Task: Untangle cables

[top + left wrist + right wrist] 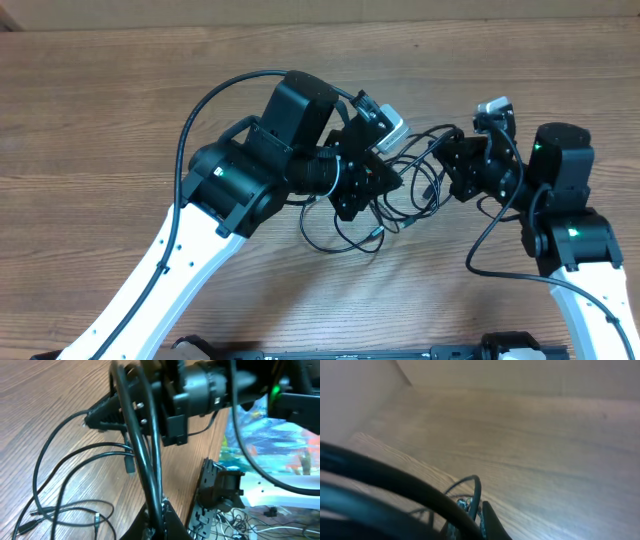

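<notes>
The thin black cables (385, 215) lie in a loose tangle of loops on the wooden table (120, 100) between my two arms. My left gripper (398, 182) reaches in from the left. In the left wrist view it (161, 519) is shut on two cable (145, 460) strands that rise taut from the jaws. More cable loops (65, 485) and a small plug (129, 464) lie on the wood beside it. My right gripper (436, 168) comes in from the right. Seen from its wrist, it (476, 519) is shut on a thin cable loop (477, 491).
Strands of the held cable blur across the front of the right wrist view. Past the table edge are a black bracket (215, 487), loose wires (240, 522) and a colourful sheet (280, 440). A pale wall (520, 375) stands behind the table.
</notes>
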### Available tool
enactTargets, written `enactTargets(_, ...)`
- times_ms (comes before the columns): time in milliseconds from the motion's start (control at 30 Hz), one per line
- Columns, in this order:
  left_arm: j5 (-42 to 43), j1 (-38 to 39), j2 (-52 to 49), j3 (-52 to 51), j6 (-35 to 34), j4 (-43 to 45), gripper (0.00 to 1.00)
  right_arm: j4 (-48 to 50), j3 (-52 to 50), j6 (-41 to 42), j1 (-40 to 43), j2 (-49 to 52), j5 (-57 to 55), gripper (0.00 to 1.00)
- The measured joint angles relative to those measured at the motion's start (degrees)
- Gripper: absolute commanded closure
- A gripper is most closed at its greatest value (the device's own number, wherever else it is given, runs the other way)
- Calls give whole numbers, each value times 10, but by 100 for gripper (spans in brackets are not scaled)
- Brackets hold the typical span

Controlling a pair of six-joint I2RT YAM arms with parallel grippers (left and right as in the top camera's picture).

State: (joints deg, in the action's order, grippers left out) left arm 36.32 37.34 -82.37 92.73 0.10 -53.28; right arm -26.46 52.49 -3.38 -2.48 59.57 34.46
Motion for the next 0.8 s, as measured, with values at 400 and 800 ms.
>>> enactTargets(400,-19,0,1,0,-2,2,51,29,0,28,2,-65,55,93)
enactTargets(800,11,0,1,0,-5,66,23,24,0,32,2,-66,87,93)
